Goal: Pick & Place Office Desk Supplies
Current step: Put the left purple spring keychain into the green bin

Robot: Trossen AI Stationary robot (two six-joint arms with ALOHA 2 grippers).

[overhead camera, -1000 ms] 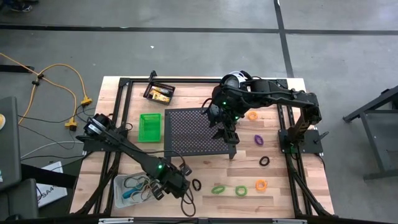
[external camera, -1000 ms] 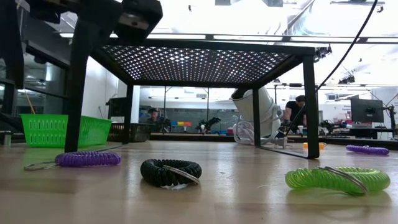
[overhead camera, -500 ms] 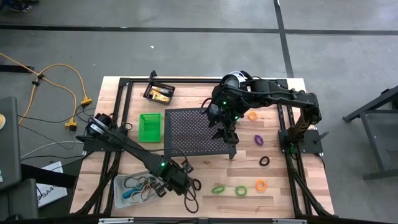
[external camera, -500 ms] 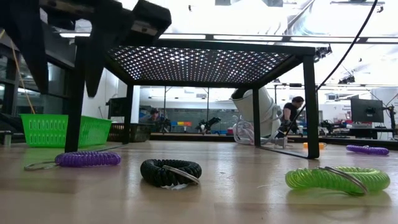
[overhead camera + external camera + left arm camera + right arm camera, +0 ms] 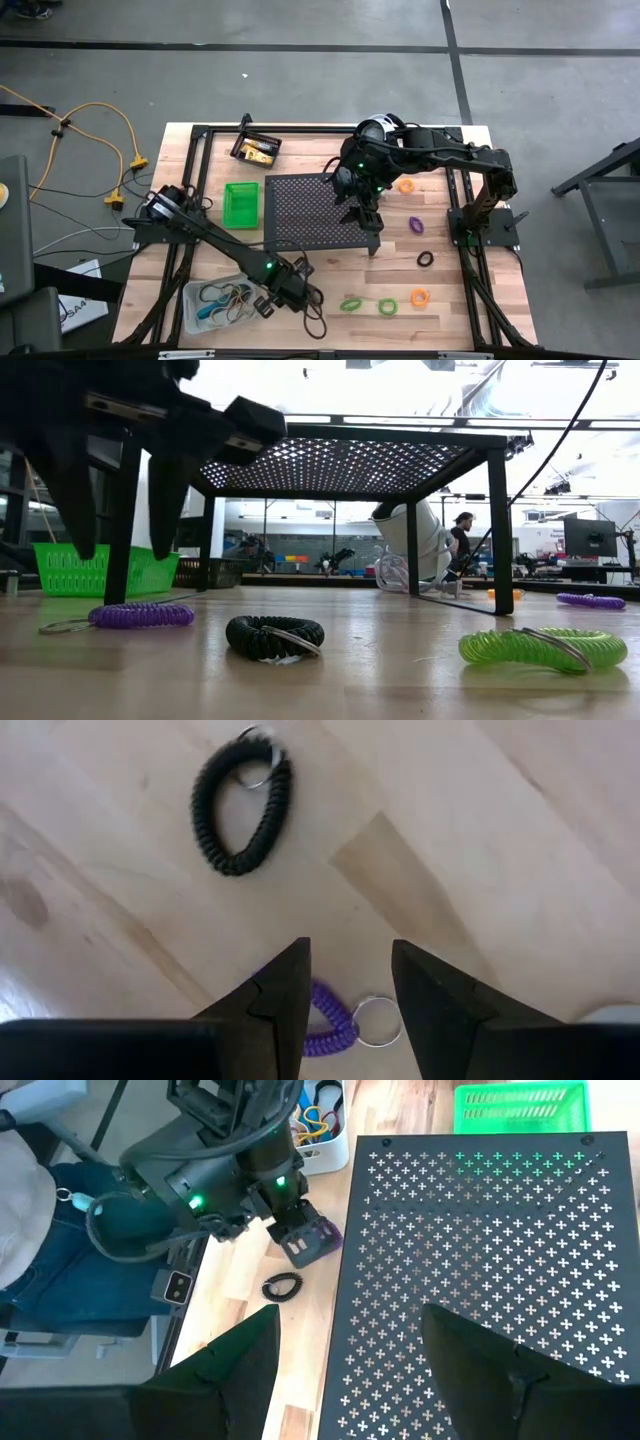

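A purple coil loop with a key ring lies flat on the wood near the table's front. My left gripper hangs open just above it, pointing steeply down. Its fingers straddle the coil without touching it. A black coil loop lies flat a little toward the table's right. A green coil lies farther right. My right gripper waits open above the black perforated stand. The clear bin, holding loops, stands beside my left gripper.
The black perforated stand fills the table's middle. The green bin and black bin stand at the far left. Orange, green, black and purple loops lie at the right. A round white device sits at the far edge.
My left gripper has moved toward the table's right edge and come down over the purple coil loop, staying open. Nothing on the table has shifted.
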